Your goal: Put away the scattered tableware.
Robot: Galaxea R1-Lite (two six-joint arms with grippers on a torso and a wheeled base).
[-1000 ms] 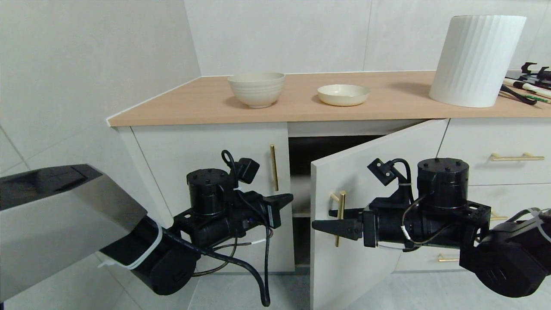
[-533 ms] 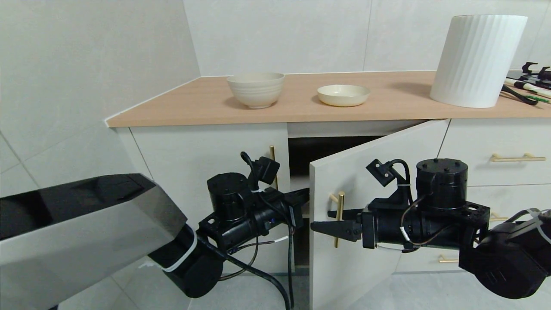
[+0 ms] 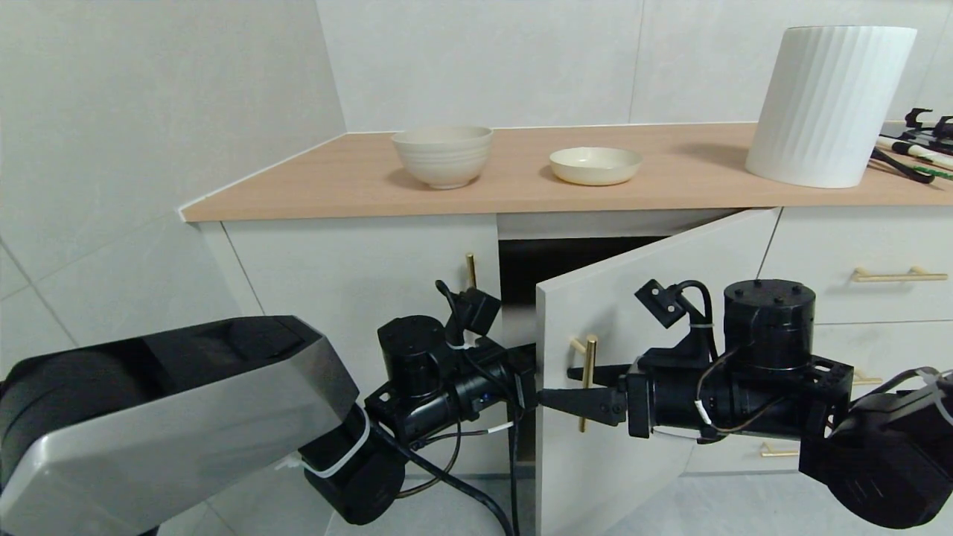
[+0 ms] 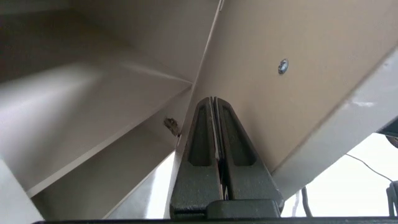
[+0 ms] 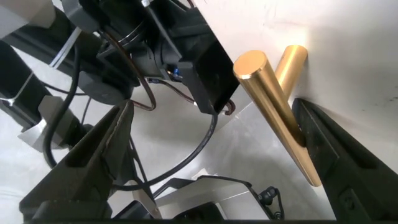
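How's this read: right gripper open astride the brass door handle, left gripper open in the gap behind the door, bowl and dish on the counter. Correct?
One error: the left gripper is shut, not open; the left wrist view shows its fingers pressed together behind the door. Right gripper open astride the brass handle, bowl and dish on the counter: correct.

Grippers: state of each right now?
Left gripper: shut, empty, tucked behind the door.
Right gripper: open, astride the handle, not clamped.
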